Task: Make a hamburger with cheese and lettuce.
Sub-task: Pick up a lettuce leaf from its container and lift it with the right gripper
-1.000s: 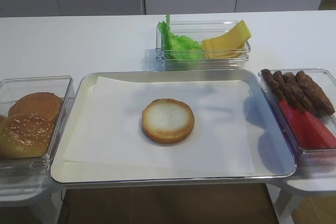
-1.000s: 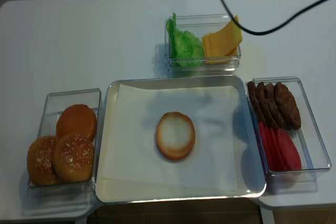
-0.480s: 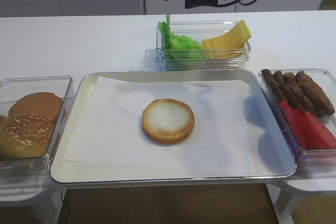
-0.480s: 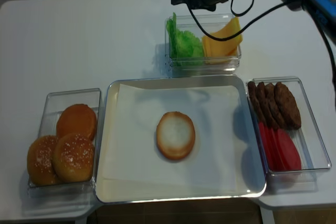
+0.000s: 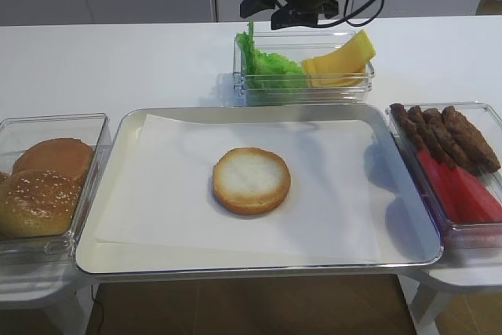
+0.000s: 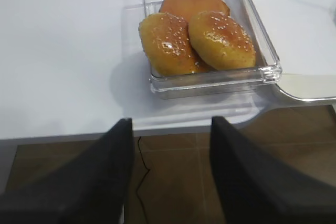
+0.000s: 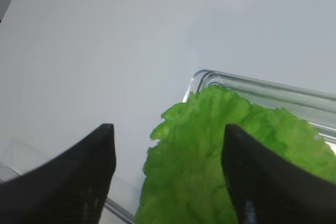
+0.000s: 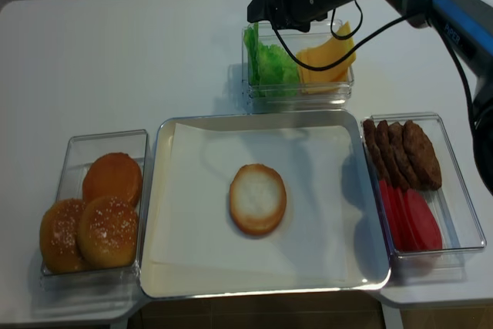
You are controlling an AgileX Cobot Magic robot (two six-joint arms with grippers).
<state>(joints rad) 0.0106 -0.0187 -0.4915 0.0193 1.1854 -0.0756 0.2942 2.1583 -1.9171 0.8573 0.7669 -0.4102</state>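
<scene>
Silver metal tray (image 5: 118, 217) with white paper holds the flat round pale-faced bun half (image 5: 251, 180) at centre. Black right gripper (image 7: 167, 174), jaws apart and empty, hovers over the frilly bright green lettuce leaf (image 7: 220, 156) in the clear plastic tub (image 5: 357, 88). Leaf looks light, floppy, tearable; pinch its raised upper edge.

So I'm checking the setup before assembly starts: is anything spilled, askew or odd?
Nothing spilled. The lettuce and cheese stick up past the rim of their clear container. The bun half lies flat on the tray's paper.
</scene>
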